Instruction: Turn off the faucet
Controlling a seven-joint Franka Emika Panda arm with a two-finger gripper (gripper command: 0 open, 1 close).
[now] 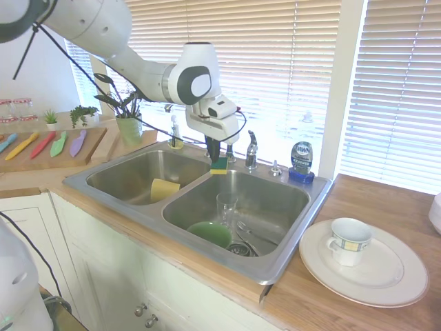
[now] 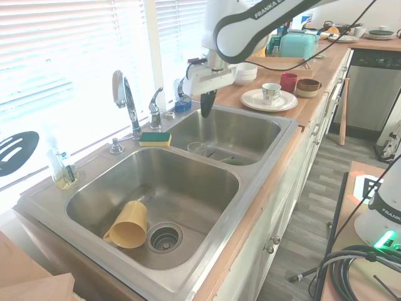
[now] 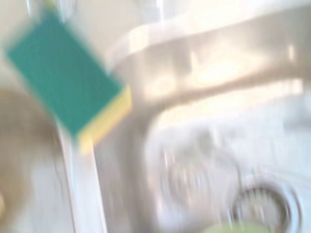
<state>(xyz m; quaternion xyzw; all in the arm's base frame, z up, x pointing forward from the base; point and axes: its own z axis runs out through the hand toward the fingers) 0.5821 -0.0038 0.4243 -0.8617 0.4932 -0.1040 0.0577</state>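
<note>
So in the first exterior view the white arm comes in from the upper left and the gripper (image 1: 212, 148) hangs over the back rim of the double steel sink (image 1: 138, 227), right above a green and yellow sponge (image 1: 219, 165) sitting on the divider. The fingers look pressed together with nothing between them. The faucet lever handle (image 1: 251, 148) stands just to the right of the gripper, not touching it, with a blue Dawn dish soap bottle (image 1: 301, 161) further along the rim. The right basin has a clear glass (image 1: 226, 207), a green bowl (image 1: 210, 234) and some cutlery. A yellow cup (image 1: 164, 189) lies in the left basin. On the wood counter there's a white mug (image 1: 349, 241) on a plate (image 1: 386, 279).

Second exterior view, other side: the faucet (image 2: 123, 97) with its arched chrome spout is at the back rim, its separate lever (image 2: 155, 108) just beside it. The gripper (image 2: 207, 108) is over the far basin, clear of both, fingers together. The sponge (image 2: 155, 138) lies near the lever's base.

Wrist view is blurry: the sponge (image 3: 68, 80) up close, and a drain (image 3: 260, 206).
</note>
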